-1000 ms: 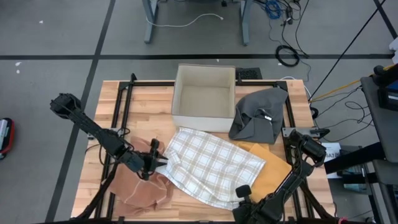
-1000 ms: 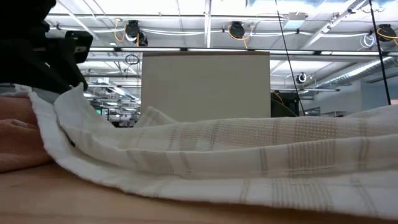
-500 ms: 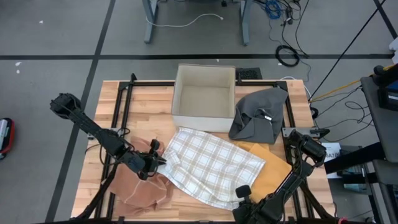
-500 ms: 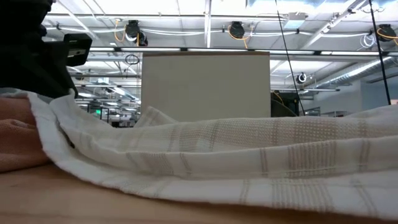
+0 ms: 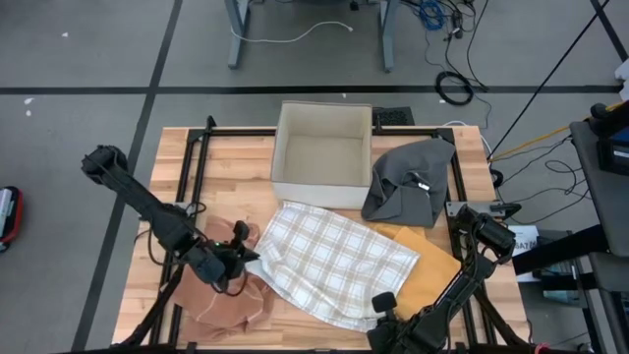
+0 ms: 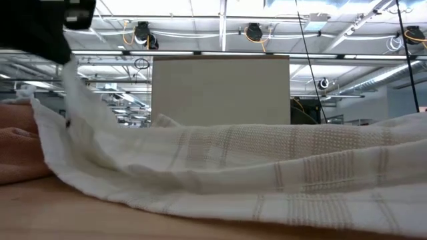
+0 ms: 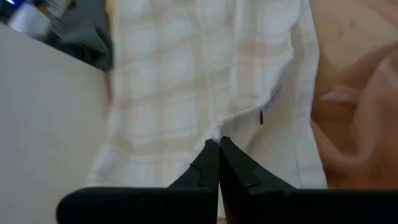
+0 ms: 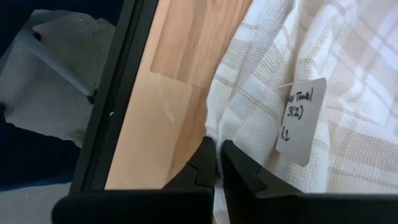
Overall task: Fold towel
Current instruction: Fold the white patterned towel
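A white towel with tan checks (image 5: 334,258) lies spread on the wooden table, its left edge overlapping a salmon cloth (image 5: 218,295). My left gripper (image 5: 248,258) is shut on the towel's left edge, which rises in a peak toward it (image 6: 75,93). My right gripper (image 5: 385,302) is shut on the towel's near right edge. A paper tag (image 8: 301,118) is fixed to the towel beside the right fingers. My left gripper pinches a small ruck at the towel's left edge (image 7: 217,132) between its two fingers, slanting down from the table's left. That part is raised off the table and drawn up; most of the remainder lies flat. My right gripper pinches the towel's near right edge (image 8: 219,134) between its two fingers, coming steeply from above. The cloth bunches in folds there and is held a little above the table.
A white open box (image 5: 322,155) stands at the far middle. A grey cloth (image 5: 408,182) lies to its right and a mustard cloth (image 5: 432,267) lies under the towel's right side. Black frame rails (image 5: 187,187) run along the table's sides.
My left gripper has shut on the towel's left edge and risen, drifting a little toward the table's near edge. That edge is now pulled up into a peak, while most of the rest of the towel stays flat.
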Controlling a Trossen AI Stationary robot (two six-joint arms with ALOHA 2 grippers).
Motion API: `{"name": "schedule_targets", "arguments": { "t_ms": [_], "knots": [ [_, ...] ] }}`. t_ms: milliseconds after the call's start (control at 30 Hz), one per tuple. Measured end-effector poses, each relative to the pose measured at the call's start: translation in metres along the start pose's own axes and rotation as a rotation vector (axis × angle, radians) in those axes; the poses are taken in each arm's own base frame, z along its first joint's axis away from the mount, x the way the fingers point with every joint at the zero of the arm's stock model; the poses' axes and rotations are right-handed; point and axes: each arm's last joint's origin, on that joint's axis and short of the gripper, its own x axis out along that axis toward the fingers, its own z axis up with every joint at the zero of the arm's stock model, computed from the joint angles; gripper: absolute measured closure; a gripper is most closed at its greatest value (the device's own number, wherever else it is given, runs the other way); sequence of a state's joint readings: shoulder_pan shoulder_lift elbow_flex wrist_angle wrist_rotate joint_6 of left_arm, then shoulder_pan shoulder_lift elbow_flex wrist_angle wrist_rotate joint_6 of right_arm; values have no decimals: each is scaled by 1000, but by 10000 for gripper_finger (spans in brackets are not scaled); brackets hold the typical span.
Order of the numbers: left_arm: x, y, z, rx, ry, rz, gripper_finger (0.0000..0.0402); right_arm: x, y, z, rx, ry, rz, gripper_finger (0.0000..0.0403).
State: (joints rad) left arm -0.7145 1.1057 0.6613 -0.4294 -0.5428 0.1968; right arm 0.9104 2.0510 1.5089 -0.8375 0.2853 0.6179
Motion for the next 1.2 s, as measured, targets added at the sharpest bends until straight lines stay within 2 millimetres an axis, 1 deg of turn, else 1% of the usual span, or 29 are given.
{"name": "schedule_targets", "arguments": {
  "t_ms": [100, 233, 333, 500, 600, 700, 833, 967, 1100, 1200],
  "knots": [
    [-12, 1, 4, 17, 51, -10, 400, 0, 0, 0, 3, -1, -1, 399],
    [-12, -4, 3, 4, 64, -98, 401, 0, 0, 0, 5, -1, -1, 399],
    [-3, -7, 1, 15, 106, -100, 401, 0, 0, 0, 0, -1, -1, 399],
    [22, -14, -3, 38, 220, -118, 400, 0, 0, 0, 3, -4, 0, 399],
    [36, -17, -7, 39, 288, -118, 390, 0, 0, 0, 6, -4, 0, 399],
    [43, -19, -10, -3, 326, -108, 376, 0, 0, 0, 9, -4, 0, 399],
    [41, -19, -9, -46, 321, -91, 367, 0, 0, 0, 7, -4, 0, 399],
    [33, -21, -7, -70, 287, -93, 365, 0, 0, 0, 2, -4, 0, 399],
    [22, -22, -4, -138, 247, -96, 363, 0, 0, 0, 2, -4, 0, 399],
    [17, -23, -4, -194, 243, -98, 347, 0, 0, 0, 4, -4, 1, 399]
  ]
}}
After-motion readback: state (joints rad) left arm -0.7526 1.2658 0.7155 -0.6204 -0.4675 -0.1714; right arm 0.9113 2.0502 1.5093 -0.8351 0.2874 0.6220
